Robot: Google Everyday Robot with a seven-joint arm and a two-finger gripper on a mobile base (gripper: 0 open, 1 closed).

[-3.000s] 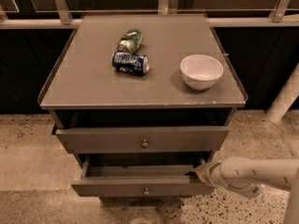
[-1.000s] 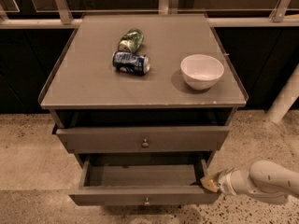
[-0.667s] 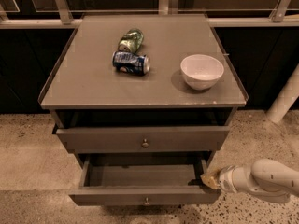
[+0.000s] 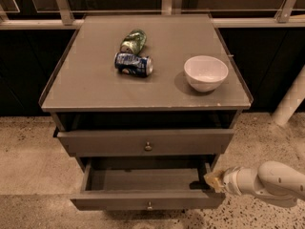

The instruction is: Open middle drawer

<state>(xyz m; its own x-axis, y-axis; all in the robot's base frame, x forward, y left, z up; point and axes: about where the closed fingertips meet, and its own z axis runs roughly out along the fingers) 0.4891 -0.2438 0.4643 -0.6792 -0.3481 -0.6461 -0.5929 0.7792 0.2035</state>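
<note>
The middle drawer point(image 4: 114, 200) is pulled out toward me, and its grey inside point(image 4: 143, 179) shows with nothing in it. Its small round knob point(image 4: 149, 205) sits at the centre of the slim front. The top drawer point(image 4: 95, 142), with its own knob point(image 4: 148, 147), stands slightly out above it. The lowest drawer is hidden below. My gripper point(image 4: 213, 180), at the end of the white arm point(image 4: 271, 180), is at the right front corner of the open middle drawer, against its side wall.
On the cabinet top point(image 4: 95, 87) lie a blue can point(image 4: 133, 64) and a green can point(image 4: 133, 41), both on their sides, and a white bowl point(image 4: 206, 73) stands to the right. A white post point(image 4: 290, 101) rises at the right. The floor point(image 4: 28, 166) is speckled.
The middle drawer has slid farther out toward me since three seconds ago, with my gripper moving along its right side. Over the last second almost nothing has moved.
</note>
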